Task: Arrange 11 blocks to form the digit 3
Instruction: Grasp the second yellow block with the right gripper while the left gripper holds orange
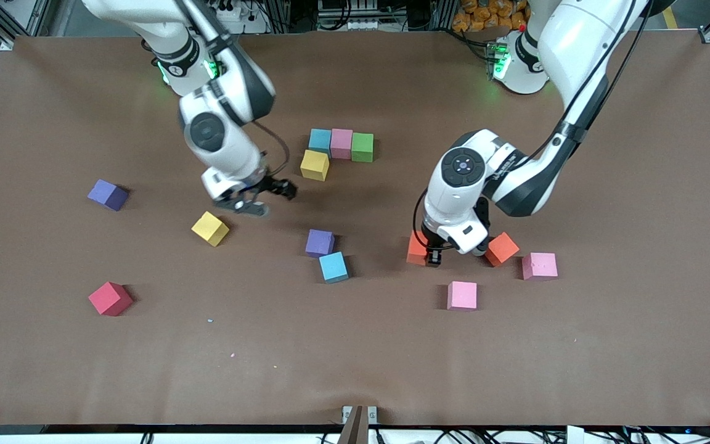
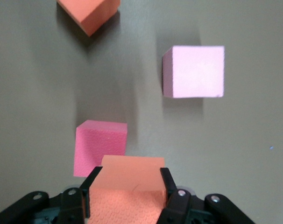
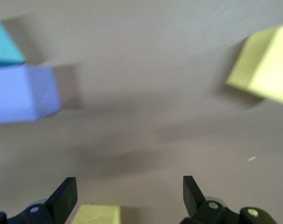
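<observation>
My left gripper point(image 1: 432, 256) is shut on an orange block point(image 1: 417, 248), which fills the space between its fingers in the left wrist view point(image 2: 127, 186). A light blue point(image 1: 320, 140), a pink point(image 1: 341, 143) and a green block point(image 1: 362, 147) stand in a row, with a yellow block point(image 1: 314, 164) touching the light blue one on the side nearer the front camera. My right gripper point(image 1: 272, 197) is open and empty over the table beside that yellow block, whose top shows low between its fingers point(image 3: 97, 214).
Loose blocks lie around: purple point(image 1: 108, 195), yellow point(image 1: 210, 228), red point(image 1: 110, 298), purple point(image 1: 319, 242), light blue point(image 1: 333, 267), orange point(image 1: 502, 248), pink point(image 1: 539, 266) and pink point(image 1: 461, 295). The last three lie close round my left gripper.
</observation>
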You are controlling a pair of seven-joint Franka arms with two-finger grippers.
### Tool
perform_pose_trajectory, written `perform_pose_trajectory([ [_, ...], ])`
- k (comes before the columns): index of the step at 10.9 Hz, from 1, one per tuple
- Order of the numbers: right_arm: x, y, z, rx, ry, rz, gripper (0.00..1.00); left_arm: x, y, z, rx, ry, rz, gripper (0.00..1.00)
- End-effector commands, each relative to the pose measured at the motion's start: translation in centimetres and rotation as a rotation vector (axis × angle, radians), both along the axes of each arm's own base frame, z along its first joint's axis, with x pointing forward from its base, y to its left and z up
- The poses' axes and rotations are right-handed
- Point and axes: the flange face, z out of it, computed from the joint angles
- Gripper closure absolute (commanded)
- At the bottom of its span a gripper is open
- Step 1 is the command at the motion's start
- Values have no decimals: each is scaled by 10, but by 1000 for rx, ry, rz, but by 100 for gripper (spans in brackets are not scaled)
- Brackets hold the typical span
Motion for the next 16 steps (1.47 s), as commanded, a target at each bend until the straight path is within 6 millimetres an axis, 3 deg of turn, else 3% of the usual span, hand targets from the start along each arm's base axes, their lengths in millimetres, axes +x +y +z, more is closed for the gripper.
perform_pose_trajectory([
  [1, 18, -47, 13, 22, -12, 83, 0, 9, 20, 23, -11, -9, 54, 50],
  [3, 34, -87, 15, 24, -23, 34, 0, 17, 21, 36, -24, -31, 64, 50],
  [7, 49, -140, -7, -31, -42, -10, 0, 19, 24, 33, -16, -33, 55, 50],
  [12, 66, -179, -59, -46, -95, -126, 0, 13, 25, 28, 43, 10, 1, 50],
  [16, 61, -166, -72, -53, -89, -157, 0, 10, 20, 27, 47, 12, -21, 50],
])
